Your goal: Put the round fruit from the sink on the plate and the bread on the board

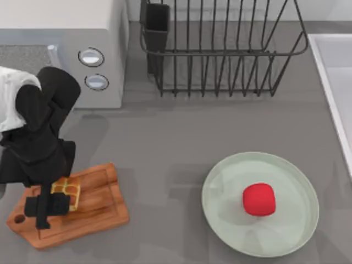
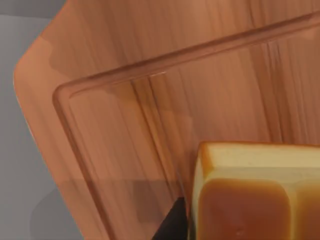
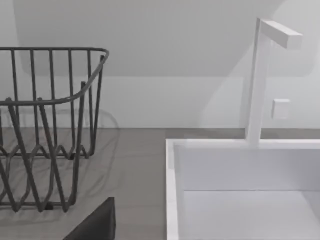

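The bread [image 1: 68, 188] is over the brown board [image 1: 99, 212] at the table's front left, with my left gripper [image 1: 59, 199] shut on it from above. In the left wrist view the golden loaf [image 2: 255, 195] sits close to the lens over the board's grooved surface [image 2: 150, 125], and one dark fingertip [image 2: 172, 227] lies against its pale side. The red round fruit [image 1: 259, 199] rests in the middle of the mint-green plate [image 1: 297, 181] at the front right. The sink [image 1: 330, 77] lies along the right edge. My right gripper [image 3: 95, 226] is parked off to the right, facing the sink [image 3: 172, 190].
A black wire dish rack [image 1: 220, 49] stands at the back middle, also seen as the rack [image 3: 50, 125] in the right wrist view. A grey microwave [image 1: 66, 49] fills the back left. A white faucet [image 3: 260, 75] rises behind the sink. Bare grey counter lies between board and plate.
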Action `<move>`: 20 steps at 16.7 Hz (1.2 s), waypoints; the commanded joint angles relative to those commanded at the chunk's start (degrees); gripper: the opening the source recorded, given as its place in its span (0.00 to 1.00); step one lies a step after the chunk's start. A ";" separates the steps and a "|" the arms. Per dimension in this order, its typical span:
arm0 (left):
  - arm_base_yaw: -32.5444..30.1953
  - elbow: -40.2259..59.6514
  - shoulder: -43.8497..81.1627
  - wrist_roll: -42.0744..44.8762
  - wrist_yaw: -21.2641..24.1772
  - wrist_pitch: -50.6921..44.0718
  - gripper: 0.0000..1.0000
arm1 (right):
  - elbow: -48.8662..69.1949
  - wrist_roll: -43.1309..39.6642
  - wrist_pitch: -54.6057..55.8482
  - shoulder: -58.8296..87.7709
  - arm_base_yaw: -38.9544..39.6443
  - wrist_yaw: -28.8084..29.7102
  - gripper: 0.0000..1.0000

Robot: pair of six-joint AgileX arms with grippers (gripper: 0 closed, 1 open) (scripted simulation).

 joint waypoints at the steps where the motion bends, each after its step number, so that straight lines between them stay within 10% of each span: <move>1: 0.00 -0.39 0.38 0.00 0.00 0.13 0.00 | 0.00 0.00 0.00 0.00 0.00 0.00 1.00; 5: 0.00 -0.39 0.38 0.00 0.00 0.13 0.00 | 0.00 0.00 0.00 0.00 0.00 0.00 1.00; 18: 0.00 -0.39 0.38 0.00 0.00 0.13 0.98 | 0.00 0.00 0.00 0.00 0.00 0.00 1.00; 20: 0.00 -0.39 0.38 0.00 0.00 0.13 1.00 | 0.00 0.00 0.00 0.00 0.00 0.00 1.00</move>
